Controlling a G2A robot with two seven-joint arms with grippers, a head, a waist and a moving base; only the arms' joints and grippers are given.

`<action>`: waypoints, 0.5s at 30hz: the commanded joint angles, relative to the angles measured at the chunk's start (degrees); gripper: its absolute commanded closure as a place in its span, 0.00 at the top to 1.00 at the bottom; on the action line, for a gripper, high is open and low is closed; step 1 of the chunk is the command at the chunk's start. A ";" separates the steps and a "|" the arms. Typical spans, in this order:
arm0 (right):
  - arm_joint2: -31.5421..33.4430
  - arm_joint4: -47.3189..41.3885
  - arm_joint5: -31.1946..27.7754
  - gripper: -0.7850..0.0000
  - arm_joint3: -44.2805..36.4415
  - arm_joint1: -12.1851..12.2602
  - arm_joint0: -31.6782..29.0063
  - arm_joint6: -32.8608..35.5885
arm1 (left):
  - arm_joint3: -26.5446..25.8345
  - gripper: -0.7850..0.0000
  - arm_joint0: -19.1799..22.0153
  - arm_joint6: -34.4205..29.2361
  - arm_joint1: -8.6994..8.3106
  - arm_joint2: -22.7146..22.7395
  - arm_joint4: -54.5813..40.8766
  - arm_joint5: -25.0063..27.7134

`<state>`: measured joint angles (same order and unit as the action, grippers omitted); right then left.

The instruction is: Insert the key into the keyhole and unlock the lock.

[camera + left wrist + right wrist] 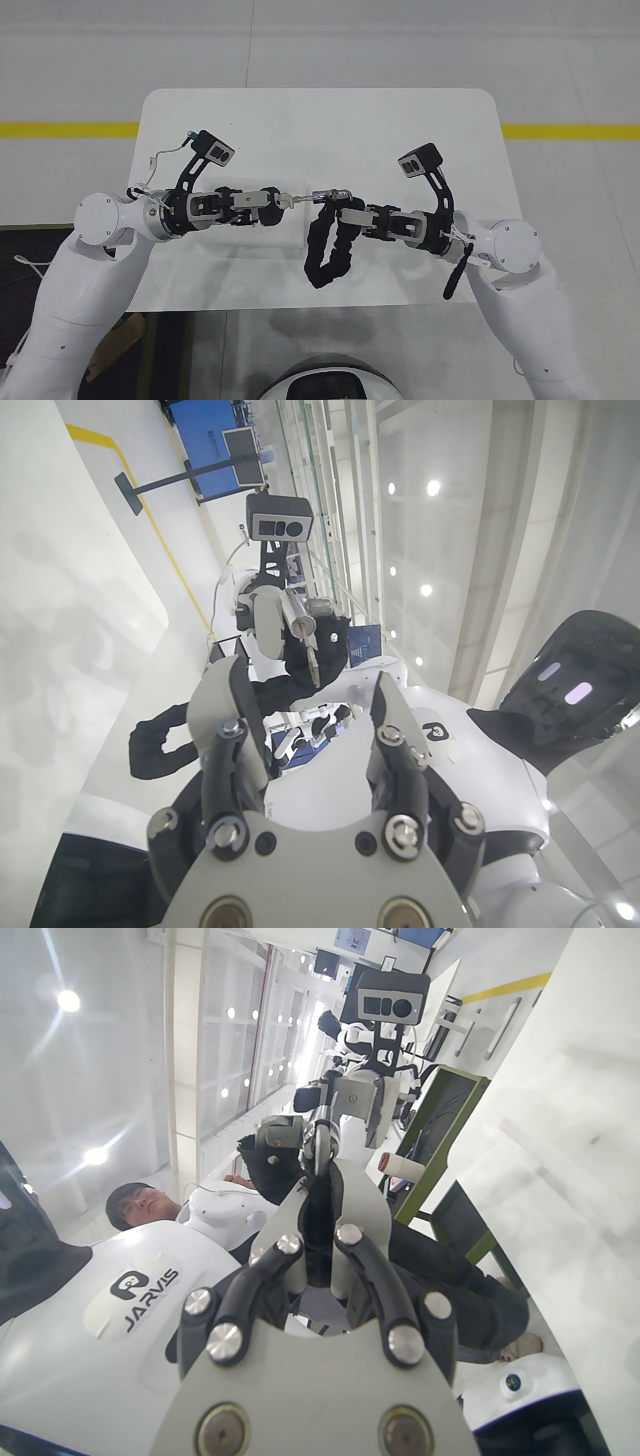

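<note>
Our left end effector (307,671) is spread, the key (313,659) just beyond its fingertips. Our right end effector (320,1178) pinches the lock (277,1134).

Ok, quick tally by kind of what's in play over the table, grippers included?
key: 1
chain lock: 1
grippers: 2, the left gripper and the right gripper
Total: 4
</note>
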<state>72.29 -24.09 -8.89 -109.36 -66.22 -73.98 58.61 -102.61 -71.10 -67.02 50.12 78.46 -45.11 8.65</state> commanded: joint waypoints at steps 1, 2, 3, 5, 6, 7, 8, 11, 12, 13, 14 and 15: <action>-0.21 0.15 -0.37 0.00 -0.10 -0.02 -0.06 0.09 | -0.37 0.16 -0.10 0.31 0.06 0.15 0.70 -1.44; -0.17 0.48 -0.49 0.00 -0.12 -0.01 0.00 0.04 | -0.59 0.12 -0.14 0.20 0.12 0.19 0.30 -1.98; -0.12 0.80 -0.61 0.00 -0.15 0.00 0.02 -0.03 | -0.74 0.05 -0.16 0.19 0.16 0.26 0.17 -2.22; -0.10 1.39 -0.71 0.00 -0.28 0.02 -0.05 -0.28 | -1.03 0.03 -0.26 0.45 0.24 0.57 0.63 -2.64; -0.10 1.41 -0.70 0.00 -0.32 0.02 -0.07 -0.33 | -1.23 0.02 -0.33 0.53 0.29 0.64 0.75 -2.72; -0.08 1.36 -0.74 0.00 -0.38 0.02 -0.08 -0.31 | -1.38 0.00 -0.39 0.49 0.35 0.67 0.87 -2.76; -0.07 1.33 -0.76 0.00 -0.37 0.03 -0.09 -0.23 | -1.45 0.01 -0.43 0.53 0.43 0.75 1.13 -2.76; -0.04 1.42 -0.77 0.00 -0.36 0.05 -0.04 -0.04 | -1.51 0.01 -0.46 0.44 0.58 0.80 1.40 -2.85; -0.05 1.42 -0.76 0.00 -0.36 0.06 -0.03 0.03 | -1.52 0.01 -0.46 0.36 0.65 0.81 1.29 -2.85; -0.04 1.42 -0.69 0.00 -0.32 0.07 0.00 0.13 | -1.54 0.00 -0.46 0.32 0.74 0.83 1.29 -2.90; -0.01 1.53 -0.67 0.00 -0.33 0.08 0.03 0.16 | -1.58 0.00 -0.47 0.22 0.78 0.80 1.27 -2.99; 0.00 1.61 -0.66 0.00 -0.35 0.09 0.05 0.19 | -1.58 0.00 -0.46 0.16 0.84 0.83 1.28 -3.07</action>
<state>72.28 -22.54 -9.57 -109.69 -66.14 -73.94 58.78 -104.18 -71.56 -66.81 50.92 79.28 -43.84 5.65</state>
